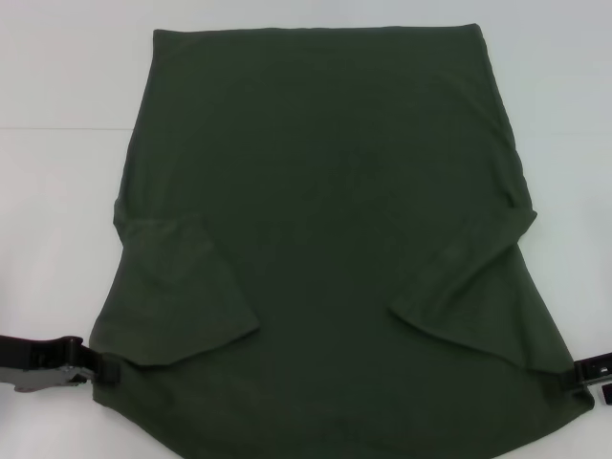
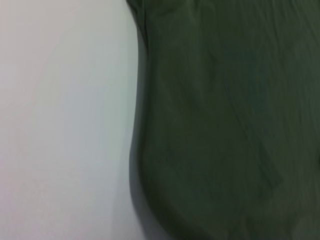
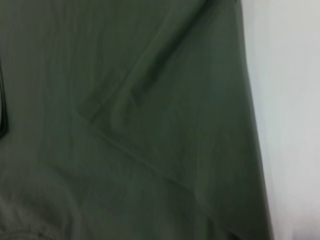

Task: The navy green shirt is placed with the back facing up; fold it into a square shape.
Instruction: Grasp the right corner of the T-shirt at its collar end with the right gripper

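The navy green shirt [image 1: 325,239] lies spread on the white table [image 1: 57,191], plain side up, with both short sleeves folded inward over the body. My left gripper [image 1: 103,368] touches the shirt's near left corner. At the near right corner sits my right gripper [image 1: 579,373], mostly cut off by the view's edge. The left wrist view shows the shirt [image 2: 225,125] close up, its curved edge casting a shadow on the table [image 2: 60,125]. The right wrist view is filled by the shirt [image 3: 125,150] with a folded sleeve edge.
Bare white table surrounds the shirt on the left, right [image 3: 290,100] and far sides. A faint seam crosses the tabletop at the far left [image 1: 67,126]. No other objects are in view.
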Motion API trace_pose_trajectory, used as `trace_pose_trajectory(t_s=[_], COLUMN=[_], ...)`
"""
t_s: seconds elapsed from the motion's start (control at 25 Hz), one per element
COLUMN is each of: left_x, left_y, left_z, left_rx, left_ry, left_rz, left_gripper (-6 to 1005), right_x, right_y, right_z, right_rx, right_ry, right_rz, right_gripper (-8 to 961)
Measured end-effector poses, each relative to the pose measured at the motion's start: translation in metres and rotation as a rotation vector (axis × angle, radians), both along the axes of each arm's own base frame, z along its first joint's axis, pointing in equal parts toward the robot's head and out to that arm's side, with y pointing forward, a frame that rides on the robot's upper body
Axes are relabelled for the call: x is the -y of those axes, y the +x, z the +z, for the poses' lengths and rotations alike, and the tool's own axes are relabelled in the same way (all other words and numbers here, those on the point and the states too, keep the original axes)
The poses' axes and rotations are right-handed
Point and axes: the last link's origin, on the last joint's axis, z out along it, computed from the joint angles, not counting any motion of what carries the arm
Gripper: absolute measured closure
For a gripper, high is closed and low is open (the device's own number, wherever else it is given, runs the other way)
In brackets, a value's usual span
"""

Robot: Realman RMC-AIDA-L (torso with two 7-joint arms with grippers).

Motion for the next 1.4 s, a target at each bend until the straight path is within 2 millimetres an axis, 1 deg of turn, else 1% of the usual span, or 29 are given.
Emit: trace_pose_trajectory(t_s=[1.12,1.4], left_x=[0.0,0.0], left_y=[0.0,0.0], left_z=[0.0,0.0], left_rx=[-0.002,-0.001], left_ry=[-0.003,-0.002], left_rz=[-0.003,-0.003], left_gripper=[971,972], right_x=[-0.002,-0.004], right_y=[-0.01,-0.018], right_z=[-0.019,-0.026], right_rx=[-0.008,-0.035], right_ry=[-0.052,-0.072], right_rz=[0.036,0.057], right_gripper=[80,84])
